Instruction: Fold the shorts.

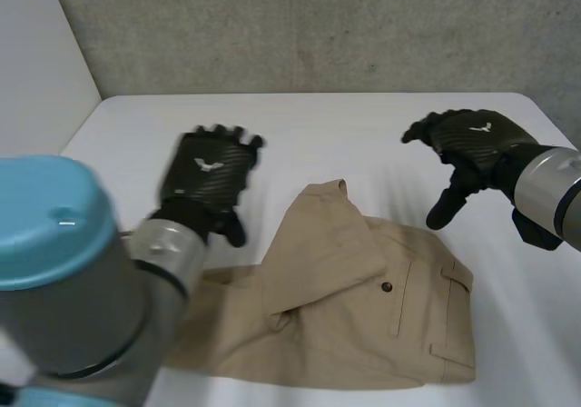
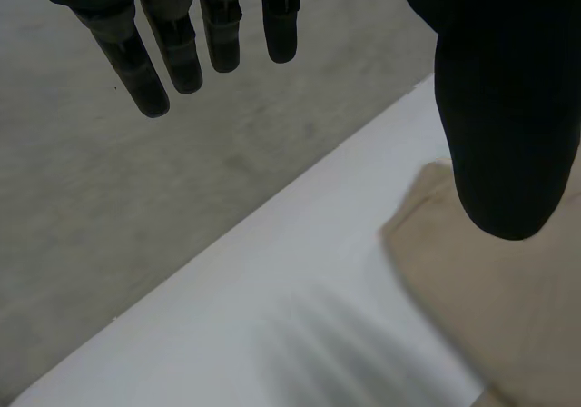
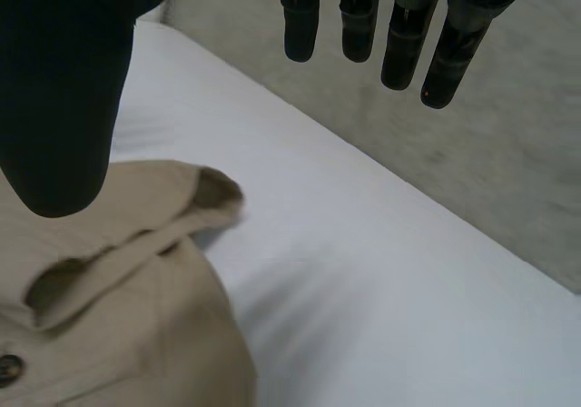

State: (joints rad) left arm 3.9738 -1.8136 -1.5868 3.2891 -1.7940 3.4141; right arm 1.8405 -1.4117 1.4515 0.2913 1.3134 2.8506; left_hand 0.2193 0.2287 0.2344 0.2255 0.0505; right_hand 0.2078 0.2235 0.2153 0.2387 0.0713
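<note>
Your left hand [image 1: 211,175] and right hand [image 1: 467,143] both hang above the table [image 1: 363,116] with fingers spread and relaxed, and neither holds anything. The shorts [image 1: 363,325] lie near the front edge, between and a little nearer than the two hands. The waistband [image 1: 458,321] is on your right and the buttoned back pocket [image 1: 399,298] faces up. One leg [image 1: 322,239] is turned over the seat at a slant, and its hem corner pokes out past the far edge of the cloth. The other leg [image 1: 222,321] runs off under your left arm.

This looks like the middle of the job: a first fold is laid, but crookedly. Before you make the next one, square it up.

- **Left hand:** bring it down onto the raised hem corner, which lies beside your thumb in the left wrist view. Pinch through both layers so the top one cannot slide.
- **Right hand:** lower it to the far end of the waistband and press it flat as an anchor.
- **The pull:** keep it low and slow, close to the table, or the loose flap may billow and crease.
- **The release:** line up the edges before you let go
</note>
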